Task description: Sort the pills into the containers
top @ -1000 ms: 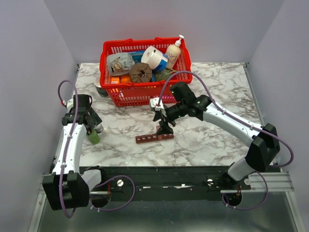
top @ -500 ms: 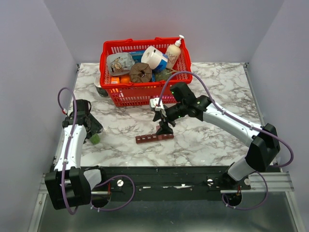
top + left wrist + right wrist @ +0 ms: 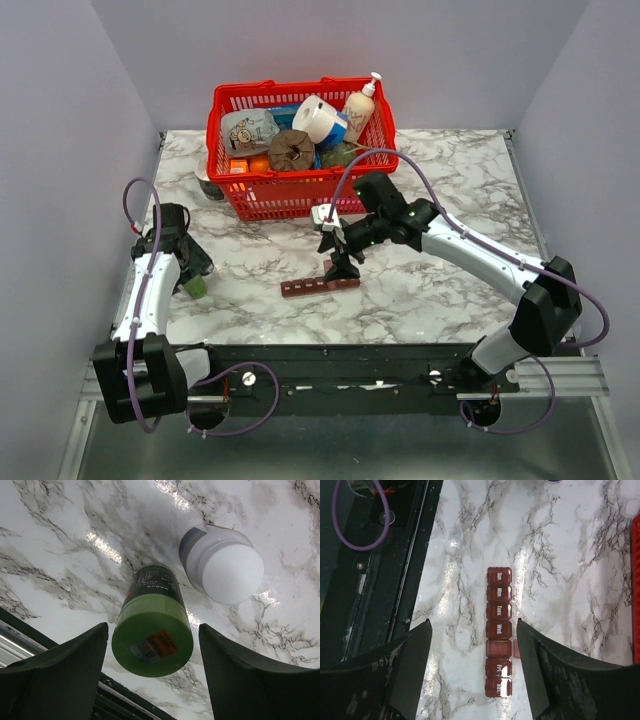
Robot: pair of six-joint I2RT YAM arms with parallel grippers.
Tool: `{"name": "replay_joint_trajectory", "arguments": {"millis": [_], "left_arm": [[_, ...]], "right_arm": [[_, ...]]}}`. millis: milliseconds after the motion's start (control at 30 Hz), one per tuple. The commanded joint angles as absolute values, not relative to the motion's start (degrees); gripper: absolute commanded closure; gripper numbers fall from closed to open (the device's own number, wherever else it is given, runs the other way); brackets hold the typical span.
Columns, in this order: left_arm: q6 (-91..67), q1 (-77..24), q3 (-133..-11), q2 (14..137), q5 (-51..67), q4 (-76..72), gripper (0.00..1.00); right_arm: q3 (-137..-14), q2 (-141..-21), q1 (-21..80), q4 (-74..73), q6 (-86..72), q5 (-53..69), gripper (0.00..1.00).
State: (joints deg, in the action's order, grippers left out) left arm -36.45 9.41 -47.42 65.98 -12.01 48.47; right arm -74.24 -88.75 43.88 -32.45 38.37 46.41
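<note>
The dark red pill organizer lies mid-worktop, long axis left-right with its right end slightly farther back, one lid flipped open, contents indiscernible, beneath the empty, wide-spread right hand, while the left hand, narrower than a second ago, stands open astride the green bottle.

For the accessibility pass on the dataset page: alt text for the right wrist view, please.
A dark red weekly pill organizer lies on a white marble table, framed by the open fingers of the right hand, which do not touch it. Lids read Sun. to Wed.; the next compartment's lid seems flipped open.
</note>
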Motion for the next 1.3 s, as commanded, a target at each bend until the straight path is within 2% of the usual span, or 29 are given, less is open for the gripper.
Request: {"name": "replay_joint_trajectory", "arguments": {"millis": [0,100,200,233,300,333,433,700,967,1267], "left_arm": [[-35.3,9.8,-48.8,66.3,-12.6,47.2,0.23],[-35.2,9.8,-48.2,65.8,-12.4,46.3,0.34],[-34.9,9.8,-48.3,65.4,-11.4,46.2,0.55],[-34.7,9.8,-48.4,65.2,-10.8,46.4,0.66],[-34.3,9.8,-48.8,64.6,-8.6,46.8,0.76],[-34.1,9.9,-49.2,64.3,-7.7,47.6,0.86],[-32.8,9.9,-49.2,62.5,-3.2,49.0,0.98],[-29.3,4.3,-50.6,56.5,8.8,51.7,1.00],[-30.5,-18.5,-55.7,58.5,21.9,41.1,1.00],[-31.2,-34.1,-67.1,70.5,23.6,32.9,1.00]], "right_arm": [[-73.2,-87.5,43.9,-30.9,38.2,49.1,0.23],[-73.2,-87.5,43.9,-30.9,38.2,49.2,0.23],[-72.8,-87.4,43.9,-30.9,38.3,49.2,0.23],[-72.8,-87.2,43.9,-30.9,38.2,49.1,0.22],[-72.5,-86.9,43.9,-30.9,38.5,49.0,0.22],[-72.4,-86.7,43.9,-30.9,38.6,49.0,0.22],[-71.9,-86.4,43.9,-31.5,39.3,49.1,0.22],[-70.2,-84.8,43.9,-33.5,42.3,51.9,0.22],[-70.0,-83.5,43.9,-36.1,43.5,55.4,0.22],[-67.3,-77.6,39.0,-36.0,34.1,49.3,0.19]]}}
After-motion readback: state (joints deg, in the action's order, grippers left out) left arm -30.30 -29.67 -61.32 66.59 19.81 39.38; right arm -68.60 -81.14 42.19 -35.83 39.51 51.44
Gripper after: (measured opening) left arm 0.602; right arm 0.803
